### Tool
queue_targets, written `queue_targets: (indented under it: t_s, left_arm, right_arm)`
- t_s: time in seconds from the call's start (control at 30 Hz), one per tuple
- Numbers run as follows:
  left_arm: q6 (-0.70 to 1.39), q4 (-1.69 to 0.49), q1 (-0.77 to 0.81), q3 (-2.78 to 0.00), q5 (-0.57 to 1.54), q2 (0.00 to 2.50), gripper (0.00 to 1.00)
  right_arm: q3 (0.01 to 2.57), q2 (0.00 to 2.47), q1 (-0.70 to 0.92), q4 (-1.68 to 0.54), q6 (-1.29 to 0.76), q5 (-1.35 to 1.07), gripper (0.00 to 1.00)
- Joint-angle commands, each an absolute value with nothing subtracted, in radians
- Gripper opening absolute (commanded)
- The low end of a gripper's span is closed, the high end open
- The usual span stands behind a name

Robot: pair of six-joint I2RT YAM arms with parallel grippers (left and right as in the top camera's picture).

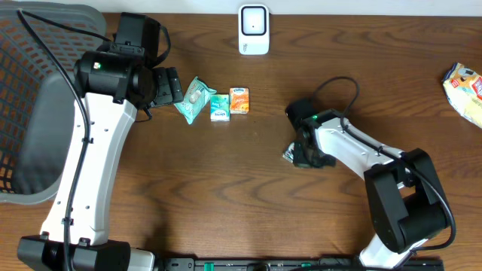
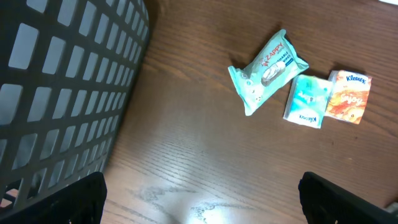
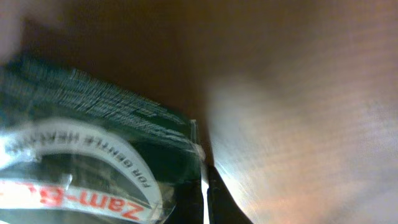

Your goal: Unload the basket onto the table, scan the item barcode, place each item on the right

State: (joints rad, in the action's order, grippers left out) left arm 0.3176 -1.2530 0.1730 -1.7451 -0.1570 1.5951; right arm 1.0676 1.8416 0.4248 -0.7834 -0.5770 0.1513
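A dark green sachet (image 3: 93,155) with white and red lettering fills the left of the right wrist view. My right gripper (image 3: 205,190) is shut on its thin clear side seam, low over the table. From overhead the right gripper (image 1: 303,153) covers most of the sachet (image 1: 289,155), mid-table. A white scanner (image 1: 254,30) stands at the back edge. My left gripper (image 1: 170,85) hovers open and holds nothing, just left of a teal wipes pack (image 1: 194,99). Its fingers (image 2: 71,199) show at the bottom corners of the left wrist view.
A small teal tissue pack (image 1: 219,107) and an orange tissue pack (image 1: 239,100) lie beside the wipes pack (image 2: 268,68). A dark mesh basket (image 1: 34,90) takes up the left side. A yellow packet (image 1: 465,89) lies at the right edge.
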Motion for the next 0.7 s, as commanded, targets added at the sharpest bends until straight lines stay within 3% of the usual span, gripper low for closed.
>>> queue_targets:
  t_s: [0.0,0.3,0.37,0.57,0.63,0.67]
  left_arm:
    - [0.327,-1.256,0.171,-1.742,-0.169,1.594,0.98]
    - [0.327,-1.256,0.171,-1.742,-0.169,1.594,0.98]
    - [0.327,-1.256,0.171,-1.742,-0.169,1.594,0.98]
    - [0.327,-1.256,0.171,-1.742,-0.169,1.594,0.98]
    - [0.327,-1.256,0.171,-1.742,-0.169,1.594,0.98]
    - [0.327,-1.256,0.171,-1.742,-0.169,1.594,0.98]
  right_arm:
    - [1.06,1.858,0.405,-0.703,-0.598,0.125,0.01]
    - [1.082,1.858,0.36,-0.402,-0.586,-0.199,0.07]
    - [1.108,1.858,0.345,-0.409,-0.584,-0.209,0.13]
    - [1.219,1.858,0.292,-0.57,-0.48,-0.22,0.16]
    - [1.253,1.858,0.284,-0.645,-0.439,-0.242,0.24]
    - [1.264,1.858,0.284,-0.674,-0.411,-0.262,0.32]
